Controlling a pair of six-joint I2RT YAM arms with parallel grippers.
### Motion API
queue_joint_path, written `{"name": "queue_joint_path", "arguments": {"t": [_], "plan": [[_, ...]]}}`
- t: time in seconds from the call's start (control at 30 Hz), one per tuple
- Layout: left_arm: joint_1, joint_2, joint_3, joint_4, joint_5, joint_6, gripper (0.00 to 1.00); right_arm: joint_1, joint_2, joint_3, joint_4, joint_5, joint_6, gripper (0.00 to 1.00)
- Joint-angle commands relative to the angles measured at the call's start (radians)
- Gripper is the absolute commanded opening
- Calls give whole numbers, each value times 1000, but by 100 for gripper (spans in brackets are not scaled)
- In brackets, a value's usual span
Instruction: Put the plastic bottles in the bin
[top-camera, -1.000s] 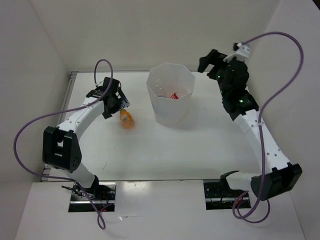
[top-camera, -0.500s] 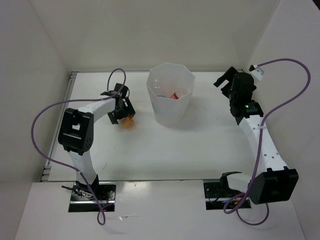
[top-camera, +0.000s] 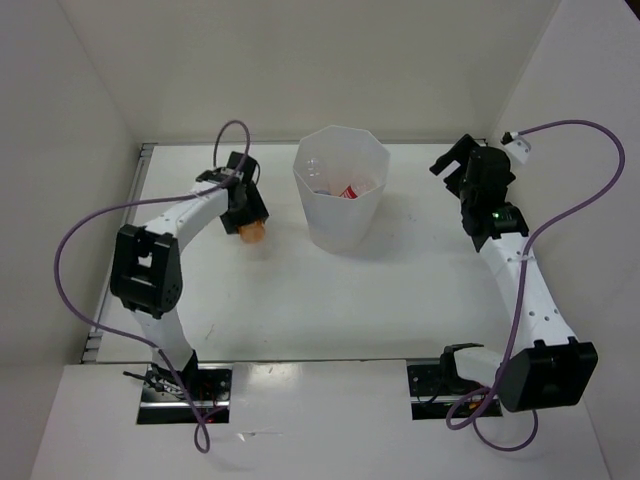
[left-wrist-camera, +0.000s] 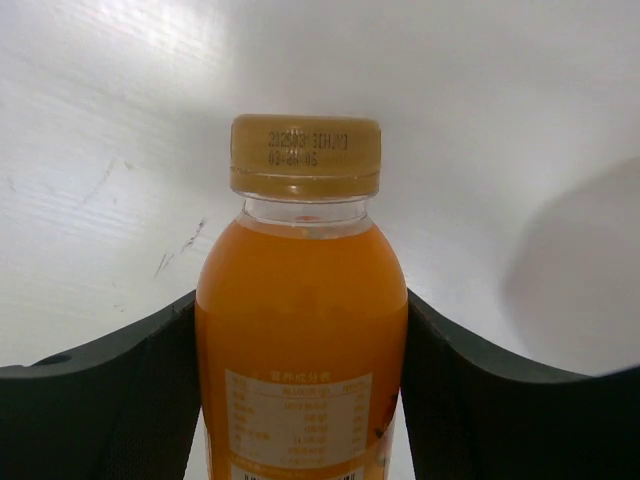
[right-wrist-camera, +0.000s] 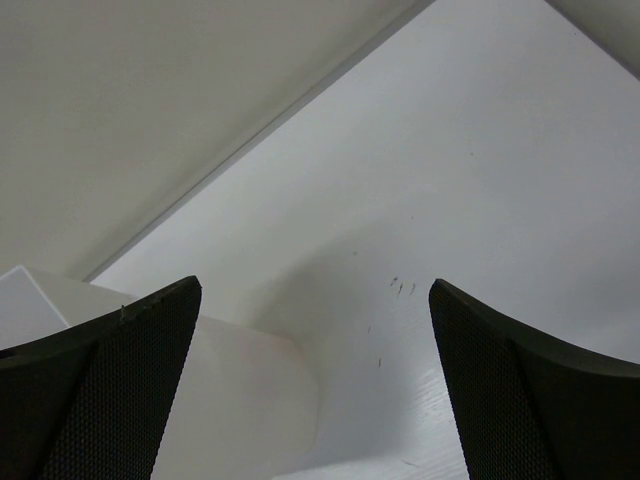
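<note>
The short orange bottle (left-wrist-camera: 300, 330) fills the left wrist view, its tan cap pointing away, both black fingers pressed against its sides. From above, my left gripper (top-camera: 247, 222) is shut on this orange bottle (top-camera: 254, 233) just left of the bin (top-camera: 340, 200). The bin is a tall translucent white container; a bottle with a red label (top-camera: 349, 190) lies inside it beside a clear one (top-camera: 316, 170). My right gripper (top-camera: 452, 165) hovers open to the right of the bin, with nothing between its fingers (right-wrist-camera: 100, 390). The bin's wall (right-wrist-camera: 230, 400) shows low in the right wrist view.
White walls close in the table at the back, left and right. Purple cables loop from both arms. The arm bases sit at the near edge.
My left gripper came down onto the orange bottle and shut on it, then shifted it slightly toward the back. The right arm swung rightward away from the bin and lowered.
</note>
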Motion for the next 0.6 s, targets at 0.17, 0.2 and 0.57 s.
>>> {"name": "queue_joint_path", "arguments": {"t": [0.17,0.2,0.57], "plan": [[-94,-306,459,-4,-82,115,45,-9,-79,-17,39,-3,3,100],[-116,-294,493,25,-82,146,46,-9,-90,-26,51,-3,3,100],[-360,242,1261,-155,-162,281,56,-9,-147,-54,63,-13,23,100]]}}
